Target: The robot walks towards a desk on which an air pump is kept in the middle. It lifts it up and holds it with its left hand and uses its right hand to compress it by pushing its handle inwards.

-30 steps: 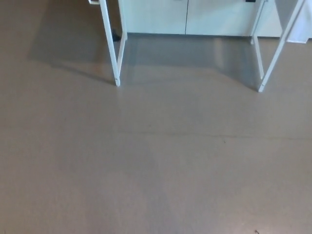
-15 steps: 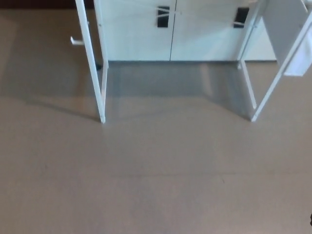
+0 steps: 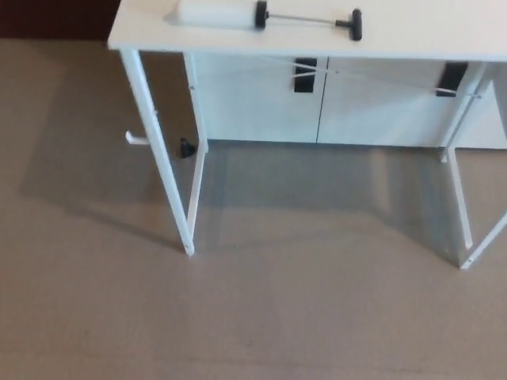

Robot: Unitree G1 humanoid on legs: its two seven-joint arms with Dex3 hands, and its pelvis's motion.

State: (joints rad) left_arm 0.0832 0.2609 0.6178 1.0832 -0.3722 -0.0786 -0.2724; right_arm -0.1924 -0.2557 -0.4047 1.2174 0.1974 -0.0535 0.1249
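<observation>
The air pump [image 3: 238, 14] lies on its side on the white bench [image 3: 412, 39], near the top edge of the head view and toward the bench's left end, with its white barrel pointing left, its thin rod drawn out to the right and the black T-handle [image 3: 356, 24] at the rod's end. Neither of the robot's hands is in view, so whether their fingers are wide or narrow cannot be told. The robot stands on the grey-brown floor [image 3: 261, 317], well apart from the bench, so the walk is likely not finished. The main risk is in the approach: the bench's thin white legs [image 3: 162, 158] stand in front, and a step drifting left could knock the near leg and shake the bench, which may roll the round barrel. Stopping too far back would leave the pump out of reach. With the rod extended, a lift by the barrel alone may tip the pump toward the handle end.
</observation>
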